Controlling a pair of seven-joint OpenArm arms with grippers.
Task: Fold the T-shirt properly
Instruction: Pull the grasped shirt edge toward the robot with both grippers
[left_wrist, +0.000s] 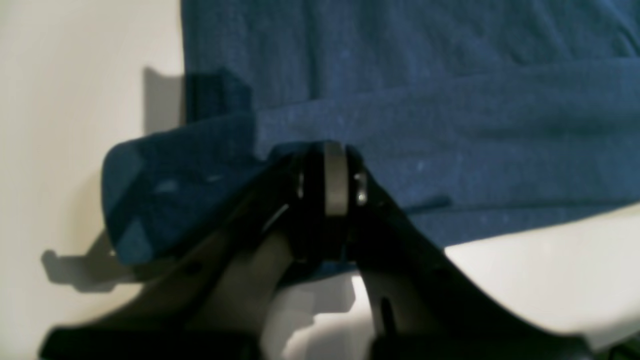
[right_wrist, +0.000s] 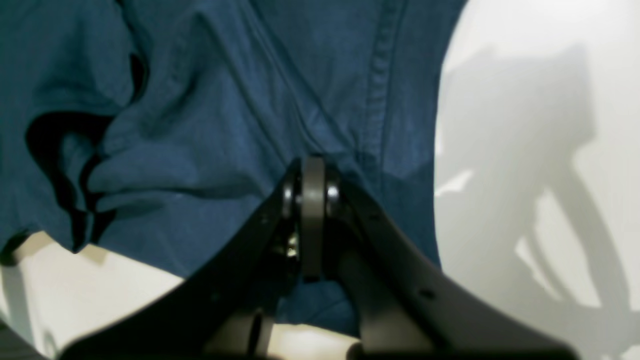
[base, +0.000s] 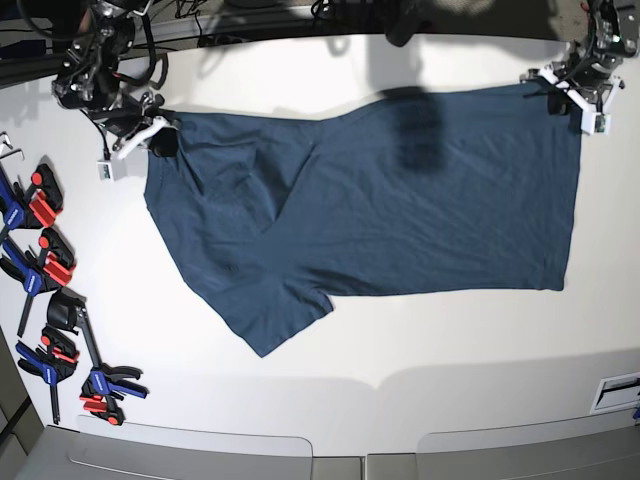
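Both grippers are clamped on the T-shirt (base: 380, 200): left gripper (left_wrist: 332, 172) at its hem corner, right gripper (right_wrist: 312, 192) at its shoulder.

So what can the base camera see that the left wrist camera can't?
Only the base view shows the whole T-shirt spread flat, the red and blue clamps along the table's edge, and the right claw at the shirt's other far corner. Only the left wrist view shows close up that the left claw is shut on a fold of the shirt's edge. Both show blue cloth on the white table.
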